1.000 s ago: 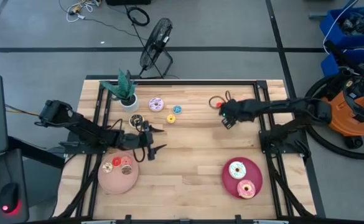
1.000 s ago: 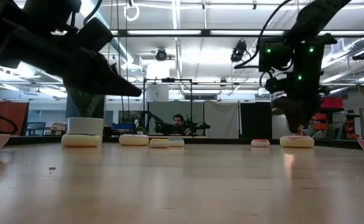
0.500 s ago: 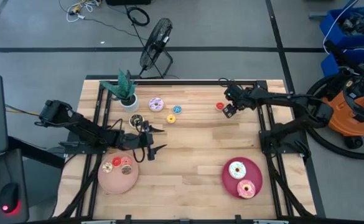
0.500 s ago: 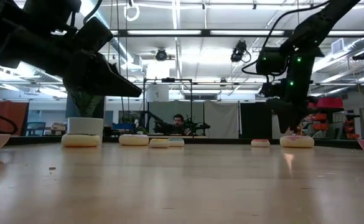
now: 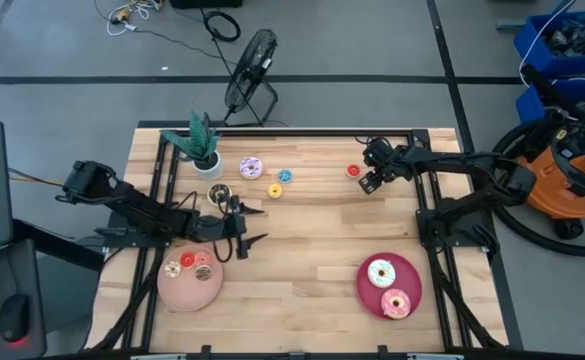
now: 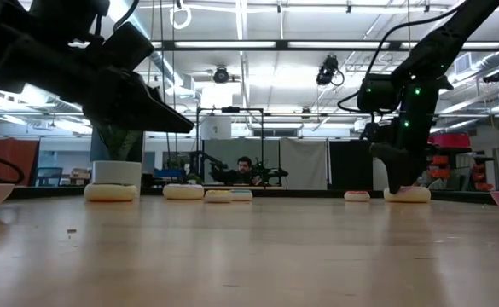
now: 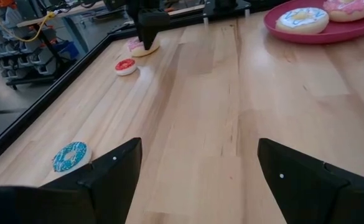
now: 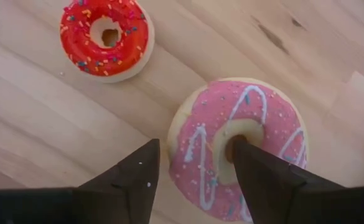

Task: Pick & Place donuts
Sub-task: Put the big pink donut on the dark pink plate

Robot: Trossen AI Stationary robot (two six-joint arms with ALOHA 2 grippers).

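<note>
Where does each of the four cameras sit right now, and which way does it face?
High: overhead, straight down; both arms, left claw open near pink plate.
Low: tabletop level, facing the room; both arms, right claw.
Left wrist: past open fingers across the table.
Right wrist: down on pink donut, one finger through its hole.
Shared: both wrist views show the red donut.

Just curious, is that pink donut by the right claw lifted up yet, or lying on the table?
Lying flat on the table. The pink donut rests on the wood, with the right gripper jaws straddling one side.
</note>
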